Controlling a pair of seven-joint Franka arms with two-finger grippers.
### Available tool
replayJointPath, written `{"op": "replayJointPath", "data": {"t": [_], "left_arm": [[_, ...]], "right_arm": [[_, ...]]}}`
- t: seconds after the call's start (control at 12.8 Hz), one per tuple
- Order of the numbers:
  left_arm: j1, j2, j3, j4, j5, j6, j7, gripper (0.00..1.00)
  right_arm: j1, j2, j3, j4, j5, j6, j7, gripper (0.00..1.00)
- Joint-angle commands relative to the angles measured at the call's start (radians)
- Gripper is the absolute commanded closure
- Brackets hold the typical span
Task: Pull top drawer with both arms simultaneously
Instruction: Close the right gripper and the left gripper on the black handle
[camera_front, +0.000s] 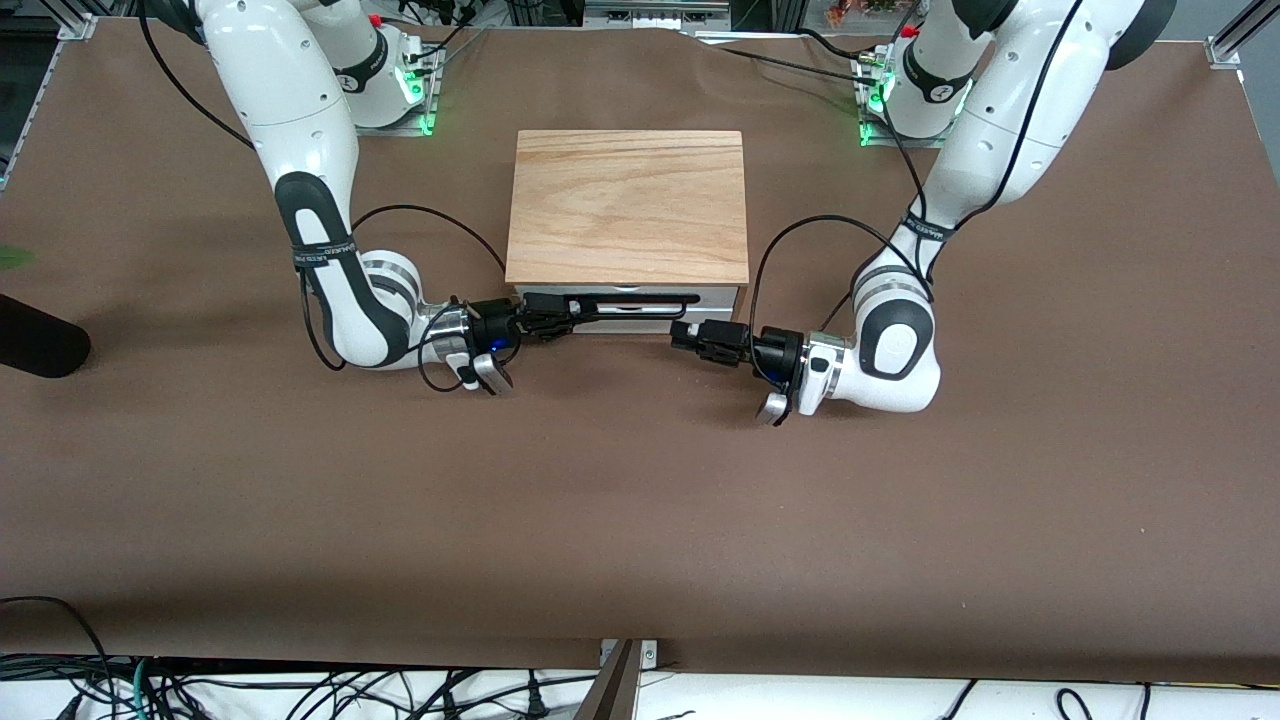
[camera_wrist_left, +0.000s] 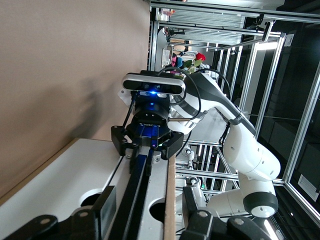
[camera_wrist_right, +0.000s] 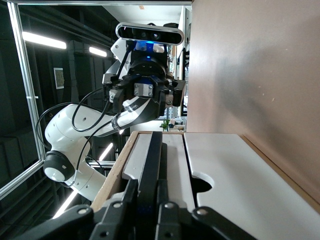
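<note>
**Both grippers at the handle, drawer not yet drawn**

My right gripper (camera_front: 558, 318) is closed tight on the black handle (camera_front: 630, 298) of the top drawer (camera_front: 640, 312), at the end toward the right arm's side of the table. The right wrist view shows the fingers (camera_wrist_right: 131, 199) pinching the bar.

My left gripper (camera_front: 686, 336) is at the handle's other end with its fingers (camera_wrist_left: 106, 210) apart. In the left wrist view the bar runs through the gap between them, untouched as far as I can tell. Seen from the front, that end of the handle sits at about 11 o'clock from the left gripper.

The handle's long axis runs from 9 to 3 o'clock across the drawer's white front, so I judge the pull must go straight toward 6 o'clock, both arms together. The right gripper is the one already in hold; the left has yet to close.

The drawer sits under the wooden lid (camera_front: 628, 205) of the box, pushed in or nearly so. Its inside is hidden, so what it holds cannot be told. The lower drawer (camera_wrist_right: 235, 190) beside it is shut.
</note>
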Motion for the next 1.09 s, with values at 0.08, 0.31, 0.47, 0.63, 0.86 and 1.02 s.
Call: {"op": "replayJointPath", "data": {"t": [0.08,0.31,0.47,0.63,0.86,1.02], "left_arm": [[-0.007,0.028,-0.005,0.024,0.011,-0.01,0.023,0.4],[-0.015,0.028,-0.012,0.016,0.01,-0.013,0.023,0.59],[-0.016,0.027,-0.016,0.001,0.01,-0.015,0.021,0.6],[-0.018,0.024,-0.016,-0.028,0.011,-0.018,0.024,0.57],[-0.019,0.028,-0.016,-0.047,0.021,-0.018,0.108,0.54],[-0.021,0.024,-0.016,-0.054,0.018,-0.018,0.11,0.75]], "right_arm": [[-0.008,-0.023,-0.005,-0.036,0.01,-0.007,-0.043,0.87],[-0.017,-0.02,-0.005,-0.024,0.01,-0.005,-0.034,0.88],[-0.021,-0.013,-0.005,-0.009,0.012,0.005,-0.026,0.88],[-0.023,0.0,-0.005,0.01,0.015,0.009,-0.025,0.88],[-0.029,0.024,-0.005,0.057,0.021,0.013,-0.011,0.88],[-0.037,0.033,-0.005,0.09,0.021,0.034,0.024,0.88]]}}
